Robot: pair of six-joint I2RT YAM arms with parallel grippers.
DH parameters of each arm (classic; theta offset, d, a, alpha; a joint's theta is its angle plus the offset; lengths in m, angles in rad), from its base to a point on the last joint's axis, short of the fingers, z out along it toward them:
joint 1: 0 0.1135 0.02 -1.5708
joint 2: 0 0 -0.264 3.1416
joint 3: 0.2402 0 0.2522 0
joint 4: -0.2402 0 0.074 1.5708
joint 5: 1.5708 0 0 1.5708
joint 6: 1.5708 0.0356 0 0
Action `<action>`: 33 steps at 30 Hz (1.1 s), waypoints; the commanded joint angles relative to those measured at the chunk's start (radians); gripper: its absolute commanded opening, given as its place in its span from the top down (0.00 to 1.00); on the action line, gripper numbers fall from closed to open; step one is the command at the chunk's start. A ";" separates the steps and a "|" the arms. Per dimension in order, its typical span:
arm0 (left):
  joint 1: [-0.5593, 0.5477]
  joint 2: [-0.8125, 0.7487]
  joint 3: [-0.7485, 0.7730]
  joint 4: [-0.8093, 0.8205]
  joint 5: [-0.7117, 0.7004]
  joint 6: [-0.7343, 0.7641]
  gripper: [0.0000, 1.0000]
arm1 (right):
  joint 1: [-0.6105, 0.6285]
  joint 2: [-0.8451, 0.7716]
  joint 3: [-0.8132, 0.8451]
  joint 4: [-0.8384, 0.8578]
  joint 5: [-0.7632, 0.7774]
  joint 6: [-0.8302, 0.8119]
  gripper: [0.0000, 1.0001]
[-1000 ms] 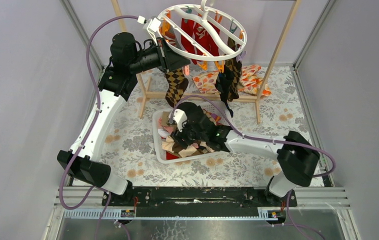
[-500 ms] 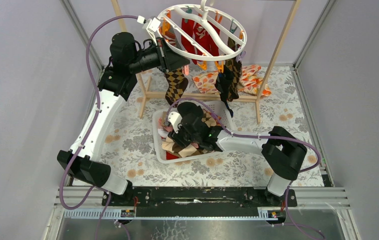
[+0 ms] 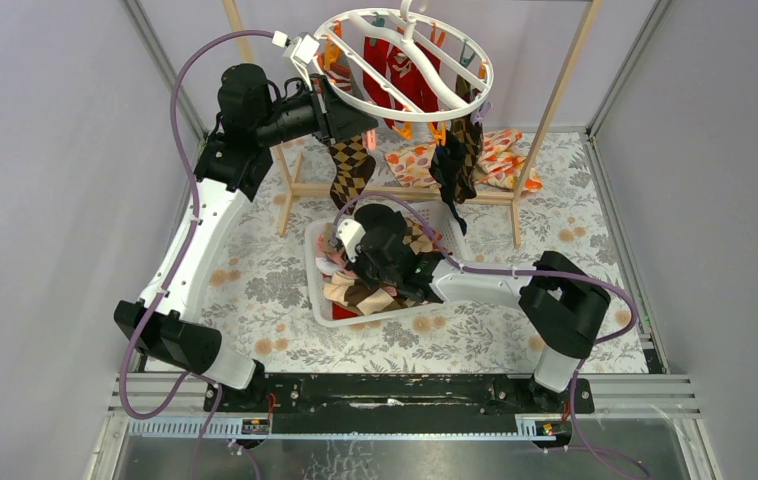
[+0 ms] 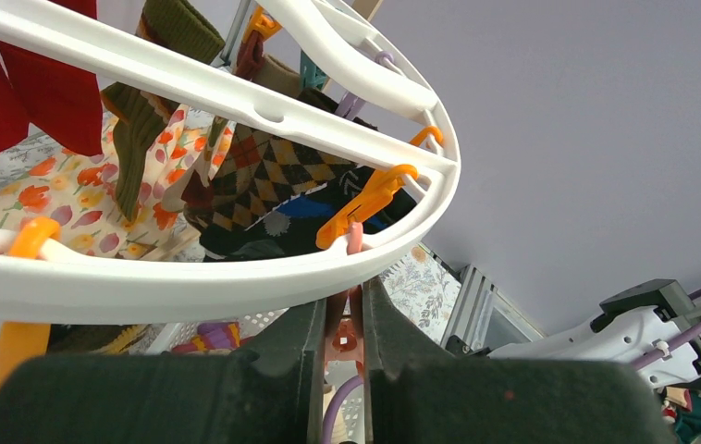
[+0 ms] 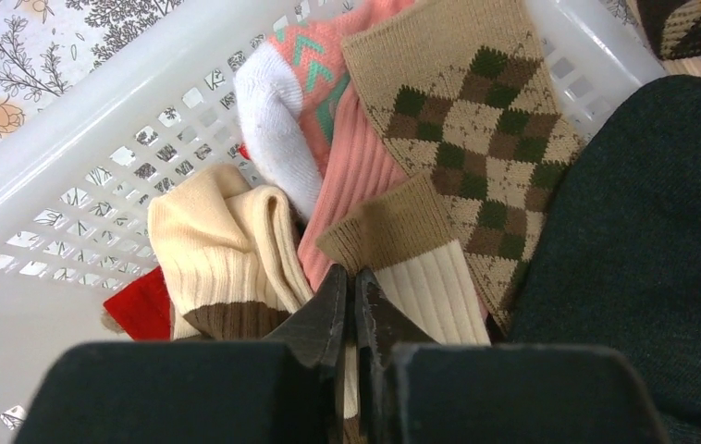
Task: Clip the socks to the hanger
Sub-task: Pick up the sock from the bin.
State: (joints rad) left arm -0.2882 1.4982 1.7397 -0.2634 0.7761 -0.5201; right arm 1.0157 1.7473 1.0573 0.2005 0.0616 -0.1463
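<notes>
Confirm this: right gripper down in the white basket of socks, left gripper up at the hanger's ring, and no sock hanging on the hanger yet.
Wrong on the last point: the top external view shows red socks, an argyle sock and a black sock hanging on the hanger. The right gripper is in the white basket, the left gripper at the ring.

My left arm [image 3: 195, 225], up the left side of the overhead view, was a white curved shell between chunky black joint housings. A lilac cable [image 3: 185, 75] arched over its upper end to a small white camera block [image 3: 305, 47]. My right arm [image 3: 490, 285], at lower right, had the same white shell, black joints and a lilac cable of its own. Both bases were bolted to a black bar [image 3: 395, 392] along the bottom. My left gripper [image 4: 345, 310] and right gripper [image 5: 350, 287] had dark, matte, wedge-shaped fingers [image 5: 324, 314].
</notes>
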 commanded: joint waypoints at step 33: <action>0.006 -0.052 -0.061 0.081 0.071 -0.041 0.98 | -0.200 -0.579 -0.222 0.603 0.007 0.501 1.00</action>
State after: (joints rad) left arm -0.2855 1.4796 1.7077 -0.2394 0.7925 -0.5419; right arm 0.8234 1.1625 0.7731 0.6666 -0.0044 0.3176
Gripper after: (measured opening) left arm 0.169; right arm 0.064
